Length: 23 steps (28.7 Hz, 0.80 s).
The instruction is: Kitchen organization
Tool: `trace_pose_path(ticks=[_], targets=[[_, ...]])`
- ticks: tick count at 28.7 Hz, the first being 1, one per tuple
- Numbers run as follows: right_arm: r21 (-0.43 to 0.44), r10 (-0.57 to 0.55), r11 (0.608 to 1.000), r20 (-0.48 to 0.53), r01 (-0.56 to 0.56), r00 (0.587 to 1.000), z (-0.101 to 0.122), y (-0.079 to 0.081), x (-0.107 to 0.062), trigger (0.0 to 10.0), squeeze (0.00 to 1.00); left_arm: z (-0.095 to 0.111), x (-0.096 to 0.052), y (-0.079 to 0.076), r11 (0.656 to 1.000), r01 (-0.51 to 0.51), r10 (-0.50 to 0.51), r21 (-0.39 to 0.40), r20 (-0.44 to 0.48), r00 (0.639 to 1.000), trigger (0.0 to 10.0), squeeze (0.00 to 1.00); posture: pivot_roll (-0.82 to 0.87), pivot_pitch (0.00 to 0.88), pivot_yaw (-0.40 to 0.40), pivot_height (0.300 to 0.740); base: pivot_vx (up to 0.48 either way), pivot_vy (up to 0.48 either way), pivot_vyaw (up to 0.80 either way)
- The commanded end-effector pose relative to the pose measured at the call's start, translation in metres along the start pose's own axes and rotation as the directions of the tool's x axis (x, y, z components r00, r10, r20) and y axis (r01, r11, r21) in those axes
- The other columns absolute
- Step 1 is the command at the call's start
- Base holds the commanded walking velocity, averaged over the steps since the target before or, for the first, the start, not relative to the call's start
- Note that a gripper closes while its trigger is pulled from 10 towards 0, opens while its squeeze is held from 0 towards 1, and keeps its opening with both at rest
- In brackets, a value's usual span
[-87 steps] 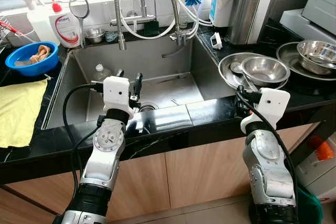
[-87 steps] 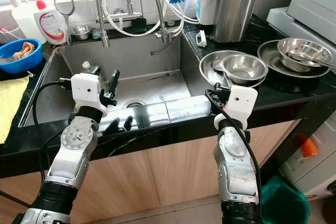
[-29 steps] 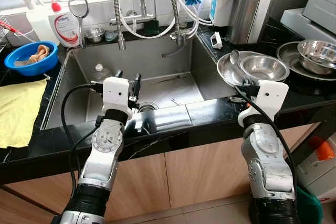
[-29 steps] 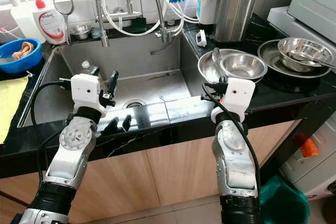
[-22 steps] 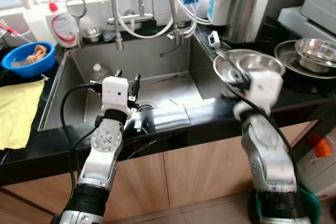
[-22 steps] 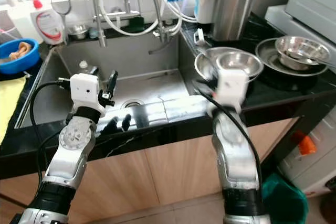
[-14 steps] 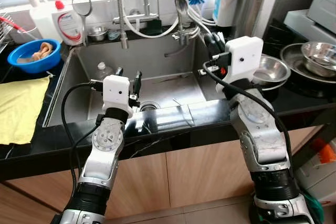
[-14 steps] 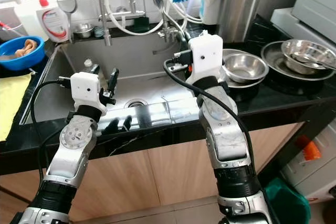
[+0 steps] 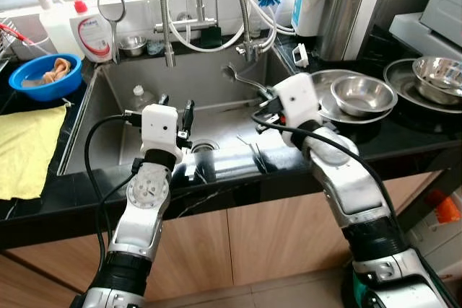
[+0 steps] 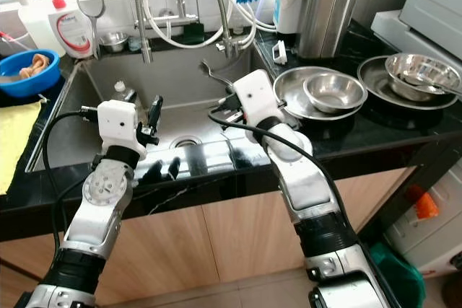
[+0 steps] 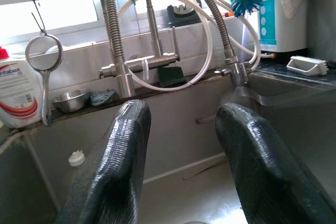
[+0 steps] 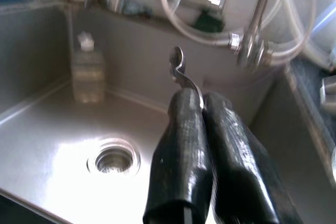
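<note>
The right gripper is clamped on a metal spoon, holding it over the sink, where a small capped bottle stands. The left gripper hangs above the basin, fingers spread. A steel bowl sits in a steel dish on the counter.

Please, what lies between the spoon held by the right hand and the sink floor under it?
Nothing: in the right wrist view the spoon in the right hand hangs over bare sink floor, near the drain.
</note>
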State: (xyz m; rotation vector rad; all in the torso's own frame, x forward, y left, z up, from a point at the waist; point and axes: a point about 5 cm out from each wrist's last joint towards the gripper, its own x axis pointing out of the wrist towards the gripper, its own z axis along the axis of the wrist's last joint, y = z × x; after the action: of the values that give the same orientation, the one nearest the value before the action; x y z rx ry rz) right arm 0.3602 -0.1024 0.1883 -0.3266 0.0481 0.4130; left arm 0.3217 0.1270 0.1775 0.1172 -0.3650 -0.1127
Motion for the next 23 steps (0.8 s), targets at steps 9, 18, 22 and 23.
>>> trace_pose_path(ticks=[9,18,22,23], targets=[[0.023,-0.069,0.997,-0.16,0.074,0.985,-0.022,-0.007,0.008,10.0,0.0,-0.001,0.0,0.002,1.0,0.006,-0.006,0.014,-0.021,1.0,10.0,0.0,-0.16,0.0,0.045,0.74,0.0,0.0,0.0],[0.049,-0.103,0.993,-0.156,0.112,0.982,-0.023,-0.011,0.009,10.0,0.99,-0.001,-0.001,-0.001,1.0,0.016,-0.016,0.005,-0.026,1.0,10.0,0.0,-0.16,0.0,0.049,0.74,0.0,0.0,0.0],[0.049,-0.115,0.991,-0.148,0.123,0.982,-0.022,-0.012,0.009,10.0,0.98,-0.002,-0.001,0.0,1.0,0.018,-0.018,0.007,-0.028,0.999,10.0,0.0,-0.16,0.0,0.051,0.74,0.0,0.0,0.0],[0.038,-0.122,0.991,-0.12,0.128,0.985,-0.018,-0.012,0.009,10.0,0.18,-0.002,-0.001,0.0,1.0,0.017,-0.017,0.009,-0.028,0.999,10.0,0.0,-0.16,0.0,0.052,0.74,0.0,0.0,0.0]])
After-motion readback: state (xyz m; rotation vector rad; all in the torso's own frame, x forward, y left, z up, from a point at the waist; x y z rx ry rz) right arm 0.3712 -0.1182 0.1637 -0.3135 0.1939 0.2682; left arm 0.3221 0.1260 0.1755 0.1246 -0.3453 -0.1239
